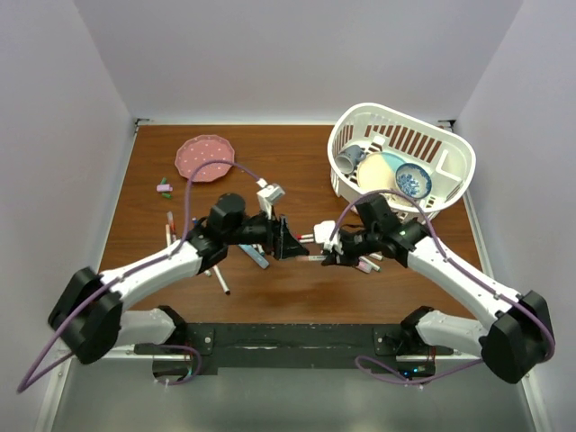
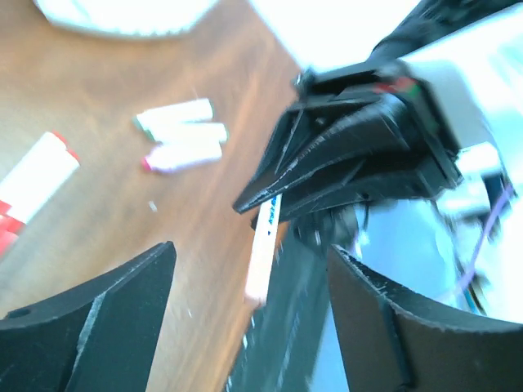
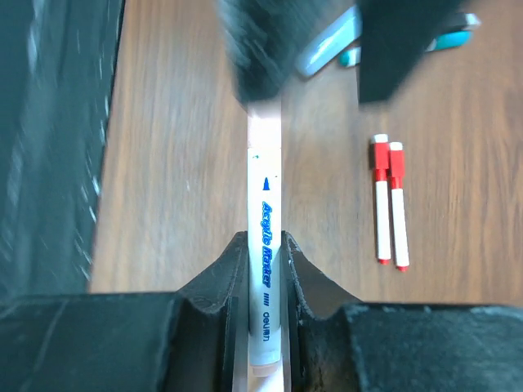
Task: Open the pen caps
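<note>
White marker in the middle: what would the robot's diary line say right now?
right gripper: shut on white marker | left gripper: open, by its far end | two red-and-white markers: lying on table

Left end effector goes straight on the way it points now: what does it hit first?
Most likely the free end of the white marker clamped in the right end effector, though the blur leaves depth unclear.

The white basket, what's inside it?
A blue patterned bowl, a pale plate and a bluish cup lie in the white basket. Anything beneath them is covered.
</note>
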Available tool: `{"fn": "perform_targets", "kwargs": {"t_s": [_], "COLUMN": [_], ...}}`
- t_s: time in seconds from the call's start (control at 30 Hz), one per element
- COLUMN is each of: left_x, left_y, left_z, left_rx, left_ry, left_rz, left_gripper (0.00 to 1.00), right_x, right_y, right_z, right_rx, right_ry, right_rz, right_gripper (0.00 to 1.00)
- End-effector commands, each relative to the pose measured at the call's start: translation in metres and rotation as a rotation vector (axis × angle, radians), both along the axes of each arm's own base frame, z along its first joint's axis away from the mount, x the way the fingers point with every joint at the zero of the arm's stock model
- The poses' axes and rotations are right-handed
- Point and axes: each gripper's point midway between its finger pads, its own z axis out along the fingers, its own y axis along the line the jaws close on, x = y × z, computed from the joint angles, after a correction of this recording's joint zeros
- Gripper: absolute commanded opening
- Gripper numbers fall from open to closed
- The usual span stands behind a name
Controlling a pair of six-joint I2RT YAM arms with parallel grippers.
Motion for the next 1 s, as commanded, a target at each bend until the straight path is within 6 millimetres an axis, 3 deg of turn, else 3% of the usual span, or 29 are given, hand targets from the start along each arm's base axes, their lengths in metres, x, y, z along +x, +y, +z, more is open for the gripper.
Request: {"fn": "perform_targets", "kwargs": {"t_s": [0.0, 0.17, 0.27, 0.43, 0.6, 0.87, 0.97], "left_x": [0.036, 0.056, 0.065, 0.068, 0.066, 0.063, 0.062], "left_y": [0.017, 0.043, 0.043, 0.025, 0.004, -0.009, -0.014], "left_z": [0.05, 0.076, 0.081, 0.083, 0.082, 0.083, 0.084], "left_rx": [-0.22, -0.397, -0.444, -0.479, -0.482, -0.504, -0.504], "left_ry": [-0.163, -0.18, -0.146, -0.11, -0.093, -0.074, -0.071], "left_rz": [0.307, 0.545, 0.61, 0.641, 0.617, 0.6, 0.585], "left_gripper": [0.8, 0.83, 0.83, 0.82, 0.72, 0.39, 0.34], "right_x": [0.003, 0.023, 0.027, 0.033, 0.041, 0.045, 0.046], "right_y": [0.02, 0.022, 0.023, 0.024, 0.021, 0.019, 0.018], "right_z": [0.038, 0.048, 0.046, 0.045, 0.047, 0.047, 0.048], "right_rx": [0.266, 0.346, 0.374, 0.404, 0.426, 0.439, 0.444], "right_ry": [0.229, 0.4, 0.445, 0.482, 0.481, 0.485, 0.482], "right_rz": [-0.139, -0.342, -0.398, -0.46, -0.51, -0.542, -0.545], "right_gripper": [0.0, 0.0, 0.0, 0.0, 0.0, 0.0, 0.0]}}
